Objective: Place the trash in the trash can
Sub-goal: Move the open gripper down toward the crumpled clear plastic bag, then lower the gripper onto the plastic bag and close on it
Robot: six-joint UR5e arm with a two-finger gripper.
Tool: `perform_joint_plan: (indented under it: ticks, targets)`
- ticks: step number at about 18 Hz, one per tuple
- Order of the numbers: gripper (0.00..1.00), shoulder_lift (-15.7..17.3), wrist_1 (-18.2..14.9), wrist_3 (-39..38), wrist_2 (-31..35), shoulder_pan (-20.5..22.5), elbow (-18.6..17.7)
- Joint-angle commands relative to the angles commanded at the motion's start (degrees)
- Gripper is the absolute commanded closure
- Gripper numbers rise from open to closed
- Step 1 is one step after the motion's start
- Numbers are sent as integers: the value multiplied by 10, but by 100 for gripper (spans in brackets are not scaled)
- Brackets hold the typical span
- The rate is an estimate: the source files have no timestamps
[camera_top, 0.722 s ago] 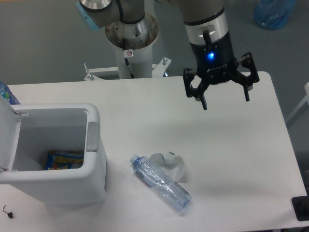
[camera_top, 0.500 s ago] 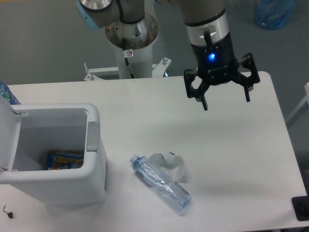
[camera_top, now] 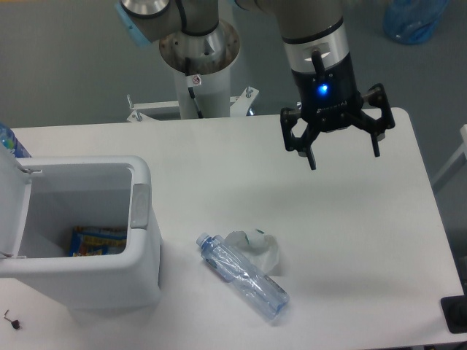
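Hovering above the far right part of the white surface (camera_top: 350, 240), my pincer (camera_top: 344, 156) is spreading its black fingers wide and gripping nothing, a blue light glowing on its body. Below and to the left of my pincer in the camera view, well apart from it, the crushed clear bluish bottle (camera_top: 243, 276) is lying diagonally on the surface, cap end pointing up-left. The crumpled white paper wad (camera_top: 255, 246) with its small green mark is lying against the bottle's upper side, on the side nearer my pincer. Far to the left of my pincer, the white trash can (camera_top: 142, 248) is standing with its lid (camera_top: 10, 197) swung open; a colourful wrapper (camera_top: 98, 240) is showing at its bottom. A grey panel (camera_top: 139, 205) is sitting at its right rim.
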Motion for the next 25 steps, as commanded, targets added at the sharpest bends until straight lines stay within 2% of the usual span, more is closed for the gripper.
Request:
perform_joint_plan:
  ticks: [5, 9, 11, 13, 16, 21, 25]
  targets:
    - [0, -6, 36, -28, -1, -4, -21]
    - [0, -11, 40, -98, -9, -6, -47]
    - [0, -17, 40, -98, -9, -9, -67]
    - [0, -25, 40, -101, -11, -11, -72]
    - [0, -48, 40, -101, -18, -13, -84]
    - [0, -105, 44, -101, -18, -23, -84]
    - [0, -142, 76, -112, -19, -35, -91]
